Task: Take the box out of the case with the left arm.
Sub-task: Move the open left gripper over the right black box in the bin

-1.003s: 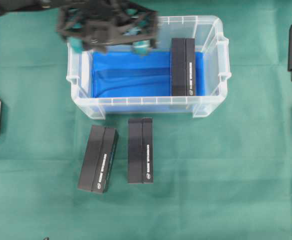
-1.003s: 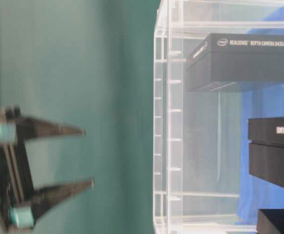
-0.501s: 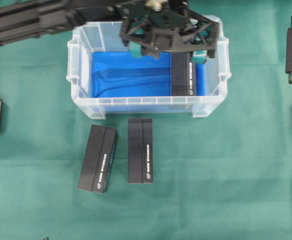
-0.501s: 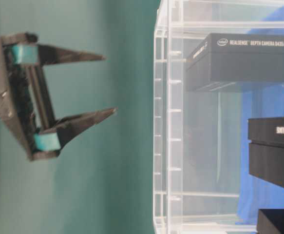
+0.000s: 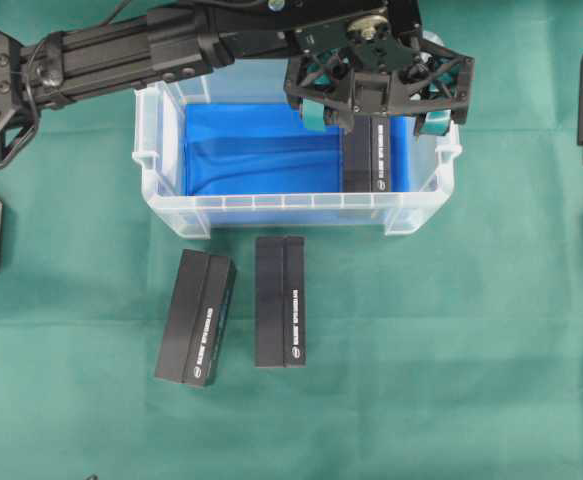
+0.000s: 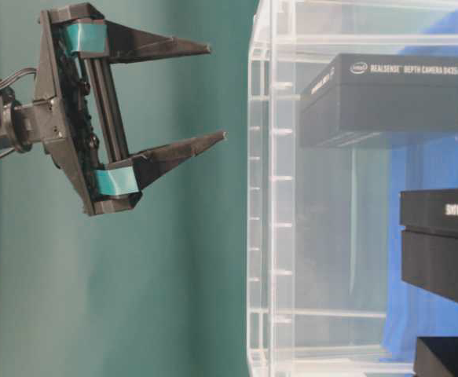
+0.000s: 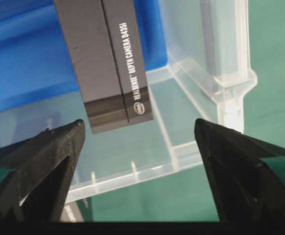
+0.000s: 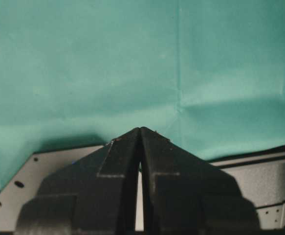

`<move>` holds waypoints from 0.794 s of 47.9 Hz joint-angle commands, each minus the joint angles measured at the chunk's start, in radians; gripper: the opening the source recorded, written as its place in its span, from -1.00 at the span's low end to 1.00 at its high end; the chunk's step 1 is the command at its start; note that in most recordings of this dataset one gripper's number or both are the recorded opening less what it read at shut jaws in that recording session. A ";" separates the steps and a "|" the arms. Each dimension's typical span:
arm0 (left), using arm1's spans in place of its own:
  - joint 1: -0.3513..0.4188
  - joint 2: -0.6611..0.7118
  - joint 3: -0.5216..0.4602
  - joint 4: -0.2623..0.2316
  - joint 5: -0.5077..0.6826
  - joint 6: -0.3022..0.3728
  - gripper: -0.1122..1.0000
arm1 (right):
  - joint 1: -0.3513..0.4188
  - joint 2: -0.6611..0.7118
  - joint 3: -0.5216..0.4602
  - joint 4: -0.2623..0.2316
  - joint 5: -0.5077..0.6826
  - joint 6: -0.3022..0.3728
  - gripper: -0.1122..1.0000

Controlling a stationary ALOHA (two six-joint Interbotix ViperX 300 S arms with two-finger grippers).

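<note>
A: The long black left arm [image 5: 121, 50] reaches across the big clear plastic tub with the blue lining [image 5: 171, 140], and its open-frame gripper [image 5: 376, 112] hangs with fingers spread wide and nothing between them, over the far end of the box.

B: Where's the box?

A: The slim black cardboard box with white lettering [image 5: 369, 150] leans against the front wall at three o'clock in the tub, close along the right wall.

B: That's my worry. From the wrist view the right-hand finger [image 7: 240, 171] lines up with the tub's corner rim [image 7: 232, 83], not the gap beside the box [image 7: 110, 63].

A: So coming straight down, that finger would likely land on the wall or drag the tub.

B: Or nip only the box's edge and let it slip.

A: The right gripper [image 8: 140, 147] sits shut over green cloth, well out of it. Two similar black boxes [image 5: 236, 315] lie at six o'clock outside the tub.
</note>
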 commanded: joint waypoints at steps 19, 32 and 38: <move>0.015 -0.023 -0.020 -0.002 -0.005 -0.017 0.83 | -0.002 -0.003 -0.009 -0.003 -0.005 -0.002 -0.77; 0.015 -0.023 -0.017 -0.003 -0.006 -0.002 0.83 | -0.002 -0.002 -0.009 -0.003 -0.006 -0.002 -0.77; 0.015 -0.021 -0.017 -0.002 -0.006 0.005 0.83 | 0.000 -0.002 -0.008 -0.003 -0.006 -0.002 -0.77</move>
